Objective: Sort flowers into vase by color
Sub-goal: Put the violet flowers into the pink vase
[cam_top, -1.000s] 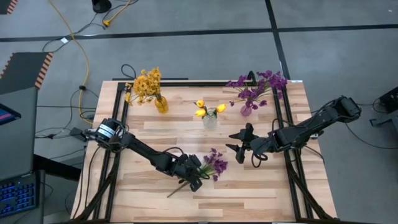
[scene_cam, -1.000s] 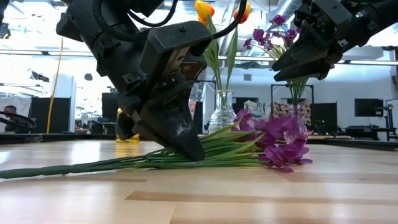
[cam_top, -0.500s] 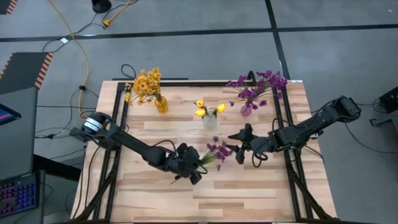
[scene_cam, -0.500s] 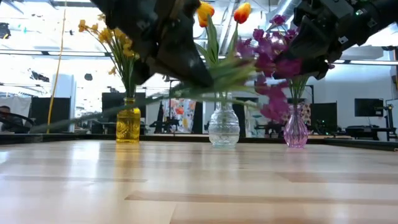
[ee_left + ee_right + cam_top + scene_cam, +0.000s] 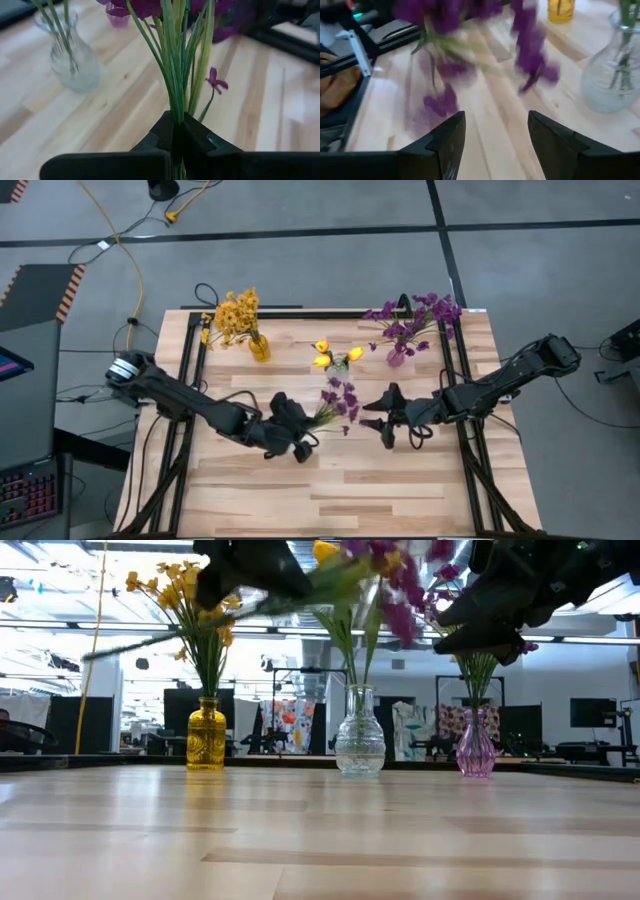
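My left gripper (image 5: pixel 303 434) is shut on a purple flower (image 5: pixel 340 398) and holds it in the air near the table's middle; the blooms (image 5: pixel 145 6) point right and slightly toward the far edge. My right gripper (image 5: pixel 377 414) hovers open just right of the blooms, and nothing lies between its fingers (image 5: pixel 447 145). At the far side stand a yellow vase (image 5: pixel 259 347) with yellow flowers (image 5: pixel 235 315), a clear vase (image 5: pixel 338 371) with tulips (image 5: pixel 322 355), and a purple vase (image 5: pixel 397 357) with purple flowers (image 5: pixel 415 315). My left gripper pinches the bunch of green stems and leaves (image 5: pixel 176 122) between its two fingers, well below the blooms. The fingers lie across the stems. The flower is lifted clear of the table and slants upward, with its bare stem end (image 5: pixel 115 645) trailing behind the gripper.
A black frame (image 5: pixel 190 380) runs along the table's left, far and right sides. The near half of the wooden tabletop (image 5: pixel 330 500) carries nothing. Cables lie on the floor beyond the far left corner.
My left gripper has risen and drawn toward the far edge, tipping upward, still shut on the purple flower. The flower lay flat on the table and is now lifted clear, blooms raised toward the vases.
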You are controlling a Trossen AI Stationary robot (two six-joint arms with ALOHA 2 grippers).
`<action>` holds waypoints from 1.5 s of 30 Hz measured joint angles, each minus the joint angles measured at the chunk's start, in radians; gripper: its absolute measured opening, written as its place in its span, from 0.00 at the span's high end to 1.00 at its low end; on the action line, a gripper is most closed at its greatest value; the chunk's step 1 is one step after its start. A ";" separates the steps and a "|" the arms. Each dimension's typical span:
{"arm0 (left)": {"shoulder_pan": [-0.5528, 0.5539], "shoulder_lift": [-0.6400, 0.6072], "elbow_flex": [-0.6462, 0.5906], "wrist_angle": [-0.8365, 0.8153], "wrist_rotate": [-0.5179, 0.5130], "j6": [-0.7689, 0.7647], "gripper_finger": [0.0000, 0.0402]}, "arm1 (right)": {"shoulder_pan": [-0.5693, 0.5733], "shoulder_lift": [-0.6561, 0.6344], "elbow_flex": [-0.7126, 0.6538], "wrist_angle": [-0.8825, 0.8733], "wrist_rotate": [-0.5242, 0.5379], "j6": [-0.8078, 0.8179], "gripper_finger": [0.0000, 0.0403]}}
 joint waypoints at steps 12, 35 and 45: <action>-0.003 -0.109 0.001 0.111 -0.083 0.163 1.00 | 0.001 0.000 0.000 0.031 -0.117 0.061 0.40; 0.023 -0.094 0.002 0.718 0.010 0.699 1.00 | 0.000 0.000 0.000 0.543 -0.115 -0.363 0.40; 0.064 -0.015 0.002 0.916 0.104 0.734 1.00 | -0.010 0.000 0.000 0.678 -0.114 -0.493 0.40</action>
